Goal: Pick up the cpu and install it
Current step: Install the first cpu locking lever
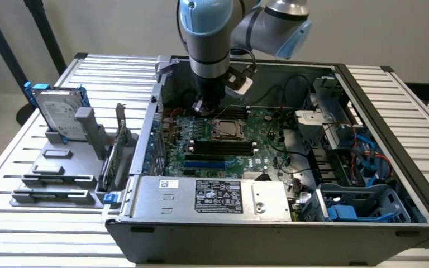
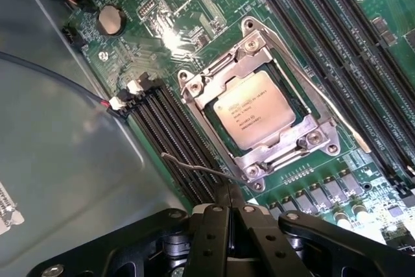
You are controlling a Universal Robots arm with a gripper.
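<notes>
The cpu, a small square chip with a silver-grey top, lies flat inside the metal socket frame on the green motherboard. In the exterior view the cpu sits mid-board inside the open computer case. My gripper is shut with nothing between its fingers. Its tips hover just off one corner of the socket frame, beside the thin wire lever and over the black memory slots. In the exterior view the gripper hangs down into the case, just beyond the socket.
The case walls surround the board, with cables and drive bays on the exterior view's right and a power supply at the front. A grey rack holding a hard drive stands outside, on the exterior view's left.
</notes>
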